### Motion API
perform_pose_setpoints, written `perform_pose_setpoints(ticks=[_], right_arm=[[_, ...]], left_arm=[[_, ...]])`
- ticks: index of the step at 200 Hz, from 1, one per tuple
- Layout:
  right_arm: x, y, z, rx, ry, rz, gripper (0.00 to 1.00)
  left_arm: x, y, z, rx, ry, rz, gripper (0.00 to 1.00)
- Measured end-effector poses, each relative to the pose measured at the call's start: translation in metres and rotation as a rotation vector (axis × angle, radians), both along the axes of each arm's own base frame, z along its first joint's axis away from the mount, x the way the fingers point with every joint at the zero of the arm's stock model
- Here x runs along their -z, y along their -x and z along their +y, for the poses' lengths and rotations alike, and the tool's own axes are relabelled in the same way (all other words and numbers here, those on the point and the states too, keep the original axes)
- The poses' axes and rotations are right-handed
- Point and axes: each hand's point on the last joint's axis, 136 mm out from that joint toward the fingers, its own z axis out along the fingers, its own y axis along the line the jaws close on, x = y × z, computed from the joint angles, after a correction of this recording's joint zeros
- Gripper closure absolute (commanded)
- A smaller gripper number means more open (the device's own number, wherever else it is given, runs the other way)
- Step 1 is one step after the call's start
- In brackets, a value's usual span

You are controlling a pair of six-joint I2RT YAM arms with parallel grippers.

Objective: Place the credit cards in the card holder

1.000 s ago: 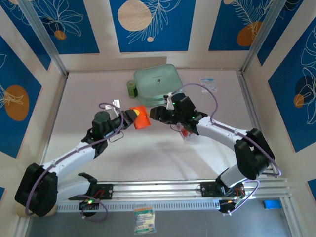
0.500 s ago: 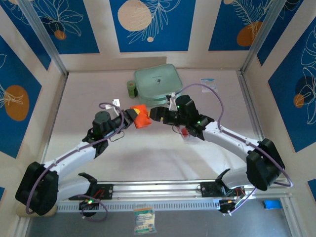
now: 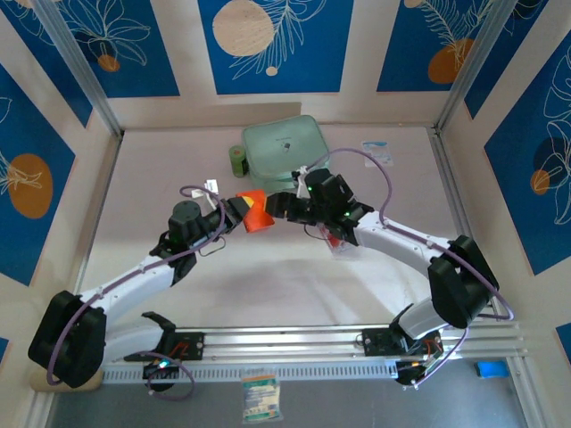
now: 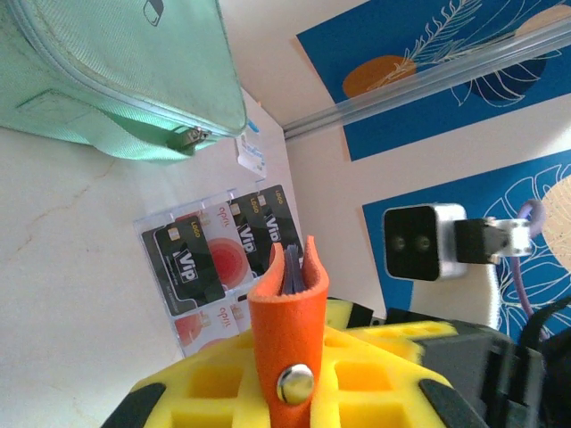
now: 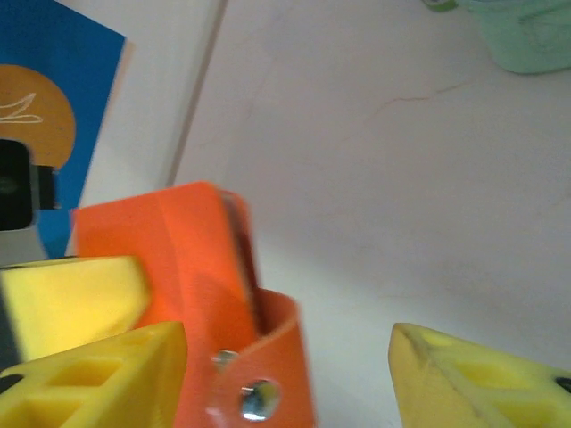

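My left gripper is shut on the orange card holder and holds it up over the table's middle. In the left wrist view the card holder stands upright between the yellow fingers, snap button facing the camera, with a dark card edge between its leaves. My right gripper is at the holder's right edge. In the right wrist view its jaws stand open, with the holder's snap flap by the left finger and a gap to the right finger. Black-and-red credit cards lie in a clear rack.
A large mint-green zip case lies at the back, with a green roll to its left. A white-and-blue packet lies at the back right. Metal frame posts and patterned walls close in the table on three sides.
The right arm's elbow swung out to the right and came back. Its gripper has edged a little left, closer to the card holder. The left arm and the holder have stayed put.
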Motion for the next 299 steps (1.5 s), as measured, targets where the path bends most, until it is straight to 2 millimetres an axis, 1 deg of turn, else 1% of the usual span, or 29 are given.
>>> perform_pose_setpoints(ticks=[22, 38, 54, 66, 82, 126, 159, 214, 244, 274, 299], right_arm=[[0.018, -0.004, -0.016, 0.044, 0.003, 0.040, 0.52], [0.028, -0.005, -0.027, 0.070, -0.005, 0.065, 0.54], [0.033, -0.004, -0.034, 0.087, -0.028, 0.093, 0.54], [0.031, -0.004, -0.036, 0.093, -0.057, 0.104, 0.54], [0.024, -0.004, -0.035, 0.090, -0.105, 0.111, 0.54], [-0.007, -0.001, -0.025, 0.064, -0.269, 0.112, 0.54], [-0.023, 0.001, -0.025, 0.064, -0.364, 0.119, 0.54], [-0.037, 0.009, -0.029, 0.070, -0.481, 0.129, 0.53], [-0.045, 0.010, -0.029, 0.071, -0.530, 0.124, 0.53], [-0.055, 0.011, -0.026, 0.056, -0.567, 0.108, 0.53], [-0.059, 0.015, -0.023, 0.041, -0.577, 0.104, 0.53]], left_arm=[[-0.001, 0.000, -0.001, -0.003, 0.013, 0.004, 1.00], [-0.005, -0.002, -0.002, -0.008, 0.036, 0.003, 1.00], [-0.007, -0.005, -0.002, -0.017, 0.063, 0.004, 1.00], [-0.010, -0.007, -0.003, -0.023, 0.088, 0.004, 1.00], [-0.015, -0.010, -0.006, -0.027, 0.126, 0.003, 1.00], [-0.029, -0.020, -0.010, -0.050, 0.257, -0.003, 1.00], [-0.039, -0.027, -0.010, -0.070, 0.351, -0.015, 1.00], [-0.048, -0.032, -0.010, -0.084, 0.422, -0.026, 1.00], [-0.051, -0.034, -0.013, -0.082, 0.440, -0.028, 1.00], [-0.050, -0.035, -0.014, -0.084, 0.450, -0.022, 1.00], [-0.049, -0.035, -0.015, -0.083, 0.452, -0.020, 1.00]])
